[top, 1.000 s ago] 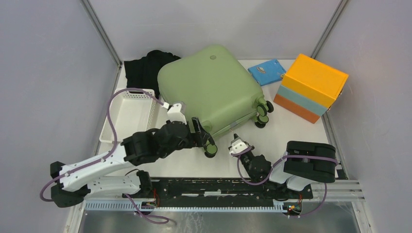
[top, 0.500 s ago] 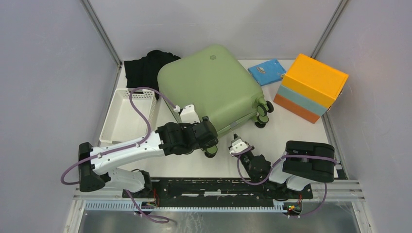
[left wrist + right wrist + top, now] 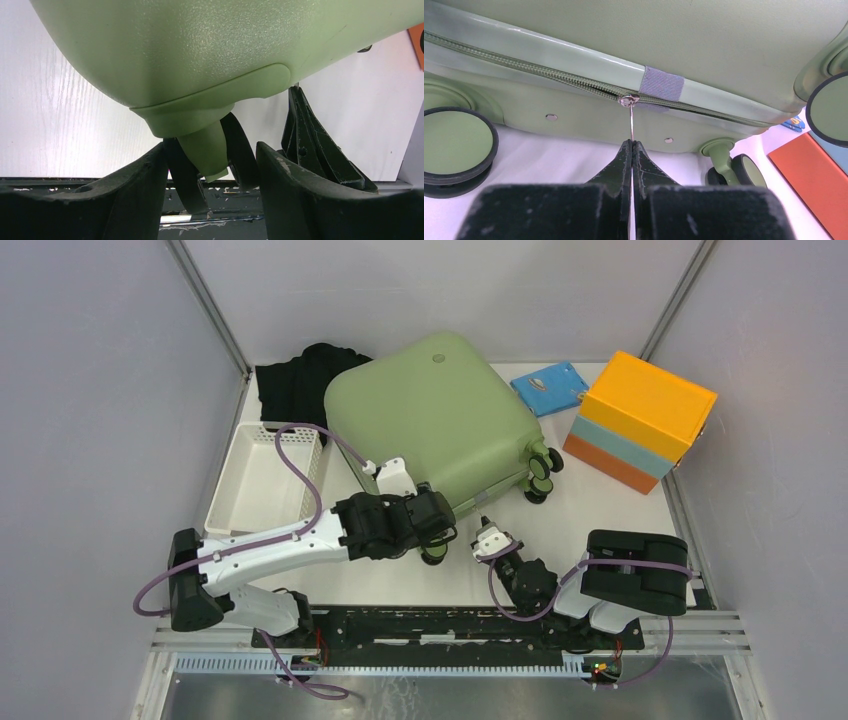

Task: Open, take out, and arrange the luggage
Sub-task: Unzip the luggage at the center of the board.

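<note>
**While my right gripper (image 3: pixel 631 145) pinches the zip pull (image 3: pixel 631 120), my left gripper (image 3: pixel 210 150) straddles a wheel (image 3: pixel 241 150)**

Though the left gripper's jaws stand half-wide around the wheel, I cannot tell whether they grip it. The luggage (image 3: pixel 430 425) lies flat mid-table, wheels toward the near edge of the table (image 3: pixel 610 515).

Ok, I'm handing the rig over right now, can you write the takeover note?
Left hand: straddles the luggage at its nearest wheel; firm grip unclear.
Right hand: shut on the zip pull.
The luggage lies flat, closed.
Done: both hands placed.
Left: unzip, open, take out, arrange.
</note>
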You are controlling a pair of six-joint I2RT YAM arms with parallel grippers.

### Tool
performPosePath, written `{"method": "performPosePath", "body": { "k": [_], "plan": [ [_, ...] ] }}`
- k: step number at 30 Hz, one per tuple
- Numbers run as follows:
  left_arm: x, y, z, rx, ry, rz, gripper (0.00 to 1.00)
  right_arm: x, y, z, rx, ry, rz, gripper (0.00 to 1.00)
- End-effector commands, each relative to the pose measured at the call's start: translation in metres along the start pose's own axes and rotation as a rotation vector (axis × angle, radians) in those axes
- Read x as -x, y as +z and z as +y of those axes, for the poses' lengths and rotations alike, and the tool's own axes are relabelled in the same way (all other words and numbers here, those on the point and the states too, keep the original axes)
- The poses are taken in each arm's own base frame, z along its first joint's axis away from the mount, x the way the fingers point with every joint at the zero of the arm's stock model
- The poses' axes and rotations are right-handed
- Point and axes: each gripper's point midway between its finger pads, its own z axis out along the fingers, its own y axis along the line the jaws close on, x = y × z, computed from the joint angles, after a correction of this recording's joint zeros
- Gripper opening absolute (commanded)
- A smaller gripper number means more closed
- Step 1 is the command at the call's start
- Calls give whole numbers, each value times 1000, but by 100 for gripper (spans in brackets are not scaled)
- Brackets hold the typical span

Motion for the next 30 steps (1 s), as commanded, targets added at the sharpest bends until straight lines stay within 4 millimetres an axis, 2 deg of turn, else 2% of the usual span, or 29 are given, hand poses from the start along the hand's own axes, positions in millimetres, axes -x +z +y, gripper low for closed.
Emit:
{"method": "performPosePath", "body": {
  "k": [1,5,11,17,30],
  "plan": [
    [10,3,-13,-22,-44,-58,55,39,-7,-45,-185,249,-157,0],
    [20,-1,-9,-24,-23,-103,38,35,-8,-53,-226,238,-136,0],
    [41,-11,4,-41,-7,-181,26,26,-14,-70,-282,234,-106,0],
    [52,-19,17,-59,8,-225,22,22,-17,-74,-287,217,-98,0],
    [57,-25,31,-83,65,-239,18,4,-26,-91,-362,201,-34,0]
  ]
}}
